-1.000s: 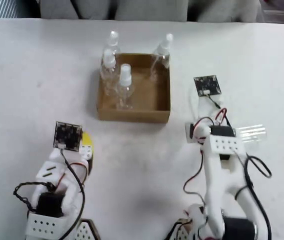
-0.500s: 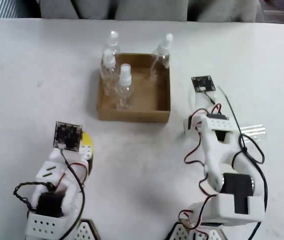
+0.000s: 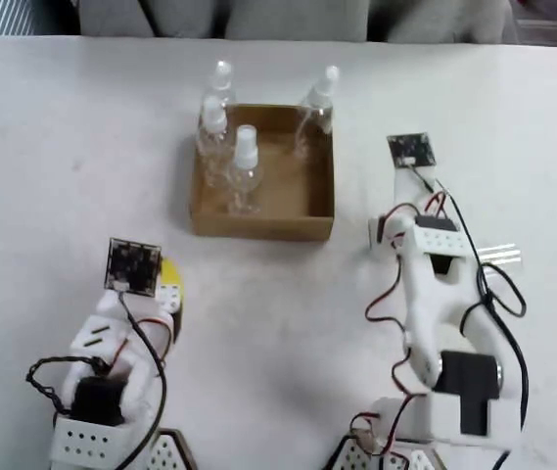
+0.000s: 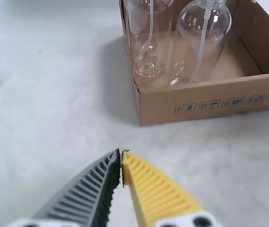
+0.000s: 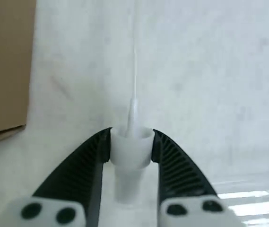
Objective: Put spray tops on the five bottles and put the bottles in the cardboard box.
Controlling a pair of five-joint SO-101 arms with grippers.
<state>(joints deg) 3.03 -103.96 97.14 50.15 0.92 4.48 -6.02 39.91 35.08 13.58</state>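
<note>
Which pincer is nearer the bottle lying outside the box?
Right. The right pincer, holding a spray top, is near the bottle; the left pincer is far across the table.

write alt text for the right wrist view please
The right gripper has its black jaws shut on a white spray top, whose thin tube points away over the white table. Part of the cardboard box stands nearby.

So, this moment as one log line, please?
right gripper: shut on spray top | left gripper: shut, empty | cardboard box: holds topped bottles | loose bottle: lying on table
</note>
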